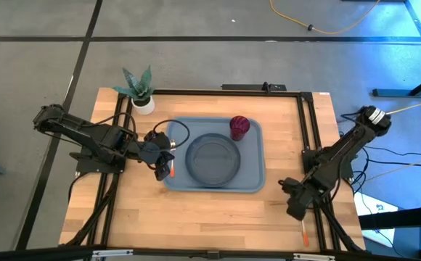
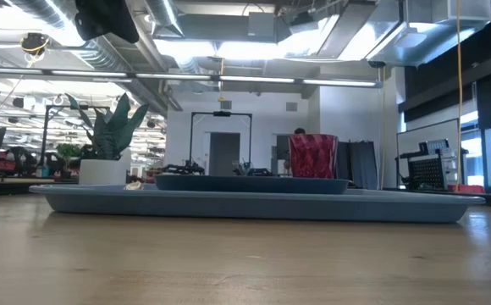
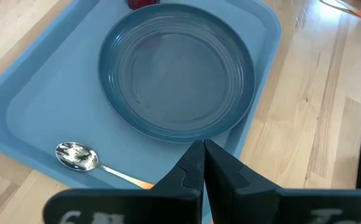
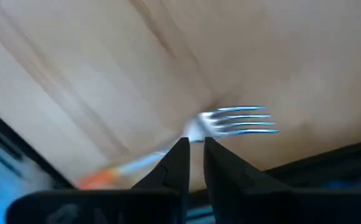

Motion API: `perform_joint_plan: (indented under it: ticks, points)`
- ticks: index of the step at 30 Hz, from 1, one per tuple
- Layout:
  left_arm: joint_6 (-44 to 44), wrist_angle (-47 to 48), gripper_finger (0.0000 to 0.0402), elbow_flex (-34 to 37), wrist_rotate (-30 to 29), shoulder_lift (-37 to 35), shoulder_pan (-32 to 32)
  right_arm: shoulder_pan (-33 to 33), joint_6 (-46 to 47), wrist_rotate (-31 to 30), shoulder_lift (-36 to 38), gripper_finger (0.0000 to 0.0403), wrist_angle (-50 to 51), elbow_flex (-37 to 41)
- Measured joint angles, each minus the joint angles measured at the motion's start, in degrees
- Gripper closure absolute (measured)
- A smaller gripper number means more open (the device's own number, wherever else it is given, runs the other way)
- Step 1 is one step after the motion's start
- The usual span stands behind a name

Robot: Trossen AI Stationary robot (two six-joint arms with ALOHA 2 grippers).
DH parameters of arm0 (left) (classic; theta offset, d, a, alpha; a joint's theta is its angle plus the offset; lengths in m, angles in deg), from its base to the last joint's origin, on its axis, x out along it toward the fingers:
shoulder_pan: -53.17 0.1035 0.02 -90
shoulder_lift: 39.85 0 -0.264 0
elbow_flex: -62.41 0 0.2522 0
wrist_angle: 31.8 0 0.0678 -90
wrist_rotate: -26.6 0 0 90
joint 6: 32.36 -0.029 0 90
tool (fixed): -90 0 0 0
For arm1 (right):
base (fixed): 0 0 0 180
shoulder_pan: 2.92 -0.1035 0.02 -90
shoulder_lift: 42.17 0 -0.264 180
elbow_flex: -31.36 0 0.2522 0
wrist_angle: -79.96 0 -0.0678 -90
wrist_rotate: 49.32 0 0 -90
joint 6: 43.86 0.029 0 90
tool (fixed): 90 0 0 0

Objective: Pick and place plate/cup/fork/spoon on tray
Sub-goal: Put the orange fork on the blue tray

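High view first: the tray (image 1: 250, 174) is seen near the middle of the tabletop, with the plate (image 1: 213, 159) laid in its centre and the cup (image 1: 239, 127) stood in its far right corner, so room is left along the tray's edges for cutlery. The left gripper (image 1: 164, 164) is held over the tray's left edge. The right gripper (image 1: 297, 204) is kept low by the tabletop's right edge, toward the near corner, where an orange handle can be made out on the wood.

Low view: the tray, plate and cup (image 2: 312, 157) are seen level across the tabletop; a potted plant (image 2: 106, 142) stands beyond the tray's left end. Only the left gripper is shown, at the top edge.

Left wrist view: the spoon (image 3: 81, 157) is seen lying inside the tray beside the plate, its handle passing under the closed, empty fingers (image 3: 227, 174); it appears already delivered.

Right wrist view: the fork (image 4: 230, 121) is seen off the tray, its neck lying at the narrowly parted fingertips (image 4: 179, 155); whether it is gripped cannot be told.
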Motion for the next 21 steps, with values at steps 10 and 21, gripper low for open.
perform_joint_plan:
  ticks: [10,21]
  points:
    - [0.01,-1.76,0.0401,0.0,-0.04,0.0,0.0,5.17,-20.38,3.37,0.22,0.0353,8.78,0.0]
    - [0.2,-2.75,0.0401,0.0,-0.07,0.0,0.0,8.88,-27.92,3.09,0.22,0.0391,5.93,0.0]
